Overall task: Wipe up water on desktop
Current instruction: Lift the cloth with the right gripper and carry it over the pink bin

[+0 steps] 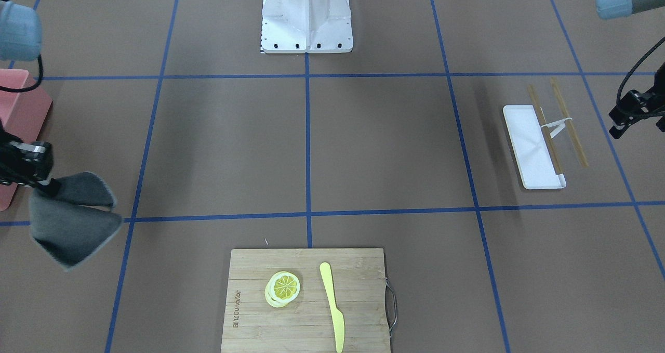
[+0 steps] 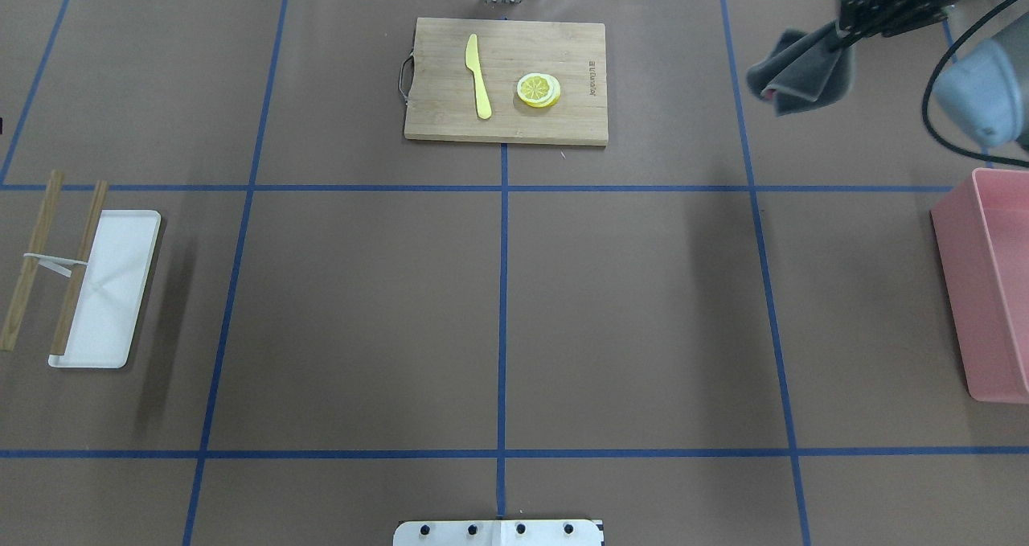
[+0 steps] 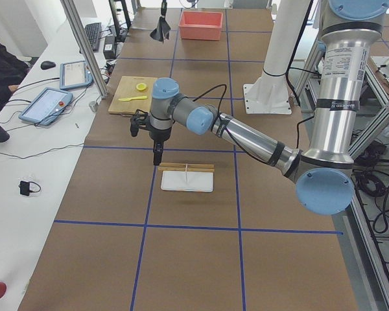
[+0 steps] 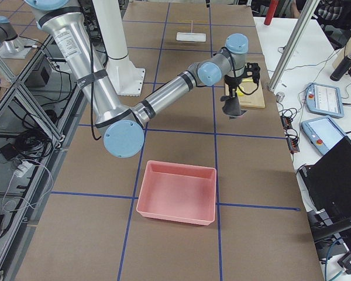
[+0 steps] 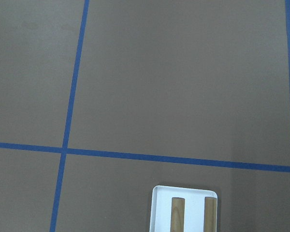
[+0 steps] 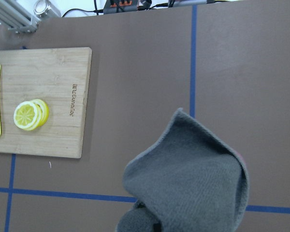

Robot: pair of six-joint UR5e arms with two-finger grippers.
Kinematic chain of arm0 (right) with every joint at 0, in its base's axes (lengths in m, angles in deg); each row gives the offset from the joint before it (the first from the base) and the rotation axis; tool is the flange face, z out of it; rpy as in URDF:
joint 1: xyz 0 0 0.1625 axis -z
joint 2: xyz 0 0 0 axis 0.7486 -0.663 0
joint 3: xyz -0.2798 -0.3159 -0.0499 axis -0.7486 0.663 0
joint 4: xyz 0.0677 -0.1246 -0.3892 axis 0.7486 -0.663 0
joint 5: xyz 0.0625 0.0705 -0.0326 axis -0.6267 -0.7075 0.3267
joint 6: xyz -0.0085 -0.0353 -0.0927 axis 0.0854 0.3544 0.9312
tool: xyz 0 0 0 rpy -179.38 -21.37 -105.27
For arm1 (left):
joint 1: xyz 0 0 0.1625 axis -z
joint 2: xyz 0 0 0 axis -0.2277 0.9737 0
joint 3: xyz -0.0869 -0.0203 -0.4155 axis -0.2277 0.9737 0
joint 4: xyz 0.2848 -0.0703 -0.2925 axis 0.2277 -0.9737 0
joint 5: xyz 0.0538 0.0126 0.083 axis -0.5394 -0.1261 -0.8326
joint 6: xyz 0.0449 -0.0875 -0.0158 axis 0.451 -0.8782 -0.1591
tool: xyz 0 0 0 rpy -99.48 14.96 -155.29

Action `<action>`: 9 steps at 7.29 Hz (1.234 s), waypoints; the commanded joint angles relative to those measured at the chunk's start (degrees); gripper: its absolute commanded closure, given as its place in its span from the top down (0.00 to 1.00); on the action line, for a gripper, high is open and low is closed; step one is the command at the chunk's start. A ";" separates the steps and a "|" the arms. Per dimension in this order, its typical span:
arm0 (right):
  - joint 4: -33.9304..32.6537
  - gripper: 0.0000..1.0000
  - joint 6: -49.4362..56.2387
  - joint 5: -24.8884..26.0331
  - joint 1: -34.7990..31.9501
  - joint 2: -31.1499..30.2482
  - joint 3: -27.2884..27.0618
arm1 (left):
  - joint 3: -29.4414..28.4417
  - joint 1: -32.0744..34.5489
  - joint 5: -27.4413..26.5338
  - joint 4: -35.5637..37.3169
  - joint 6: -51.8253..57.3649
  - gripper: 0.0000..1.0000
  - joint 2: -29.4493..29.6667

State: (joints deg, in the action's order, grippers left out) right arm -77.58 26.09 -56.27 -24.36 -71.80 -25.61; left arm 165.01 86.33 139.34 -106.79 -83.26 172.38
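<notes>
The desktop [image 2: 627, 305] is a matte brown surface crossed by blue tape lines; I see no water on it. My right gripper [image 2: 844, 35] is shut on a grey cloth [image 2: 800, 75], which hangs above the far right of the desktop, beyond a pink bin. The cloth also shows in the front-facing view [image 1: 72, 218] and the right wrist view [image 6: 193, 179]. My left gripper [image 1: 631, 114] hovers above the desktop near a white tray [image 1: 532, 145]. Its fingers are wide open.
A bamboo cutting board [image 2: 506, 80] at the far middle carries a yellow knife [image 2: 477, 75] and lemon slices [image 2: 539, 90]. The pink bin [image 2: 993, 281] stands at the right edge. Two wooden sticks [image 2: 76, 268] lie across the white tray at the left.
</notes>
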 commanded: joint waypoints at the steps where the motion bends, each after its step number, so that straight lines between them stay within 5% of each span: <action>1: -5.60 0.00 11.96 -2.09 -7.47 -6.81 -3.43 | -0.10 1.10 1.54 0.09 0.00 0.98 -0.11; 4: -21.13 0.00 31.90 -0.17 -10.48 -17.16 -10.70 | 0.07 1.36 2.24 0.00 0.00 0.98 -0.90; 9: -21.35 0.00 34.43 4.68 -11.37 -24.50 -10.30 | -0.28 1.36 2.24 0.00 -0.44 0.98 -0.91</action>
State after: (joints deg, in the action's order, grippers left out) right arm -98.85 60.43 -52.19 -35.75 -95.54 -36.53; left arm 164.85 87.69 141.58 -106.79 -83.63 171.48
